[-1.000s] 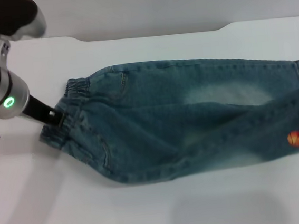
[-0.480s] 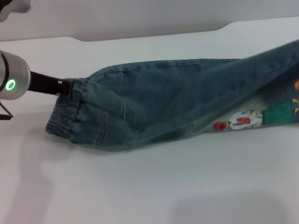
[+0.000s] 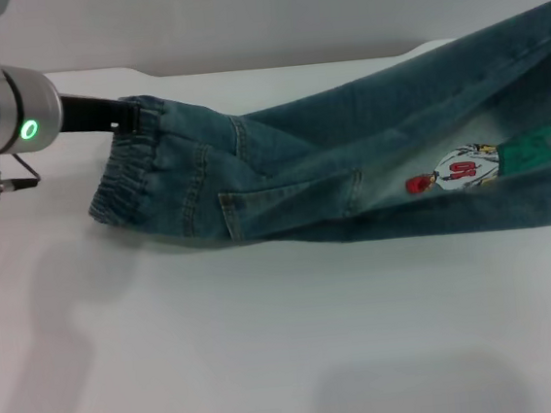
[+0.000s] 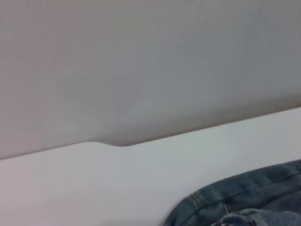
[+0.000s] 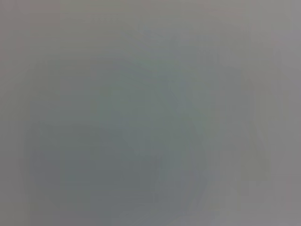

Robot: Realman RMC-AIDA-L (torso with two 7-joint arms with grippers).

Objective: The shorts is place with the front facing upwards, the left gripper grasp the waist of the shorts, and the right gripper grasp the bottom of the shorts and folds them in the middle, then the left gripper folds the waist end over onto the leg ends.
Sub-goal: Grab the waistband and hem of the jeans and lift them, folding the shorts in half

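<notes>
The blue-green denim shorts (image 3: 330, 167) hang stretched across the head view, doubled lengthwise, with the back pocket and the cartoon print (image 3: 467, 167) facing me. The ruched waist (image 3: 127, 187) droops at the left, its lower corner near the table. My left gripper (image 3: 128, 115), on the green-lit arm, is shut on the waist's upper edge, raised above the table. The cloth rises to the right and runs out of the picture; the leg ends and the right gripper are out of view there. A bit of denim (image 4: 244, 202) shows in the left wrist view. The right wrist view shows only flat grey.
A white table (image 3: 269, 344) lies under the shorts, with the cloth's shadow on it. Its far edge (image 3: 281, 65) has a shallow step against the grey wall behind.
The shorts have been lifted off the table and folded lengthwise. The left gripper has risen and moved back with the waist, the right end has gone higher, and the printed side now faces me.
</notes>
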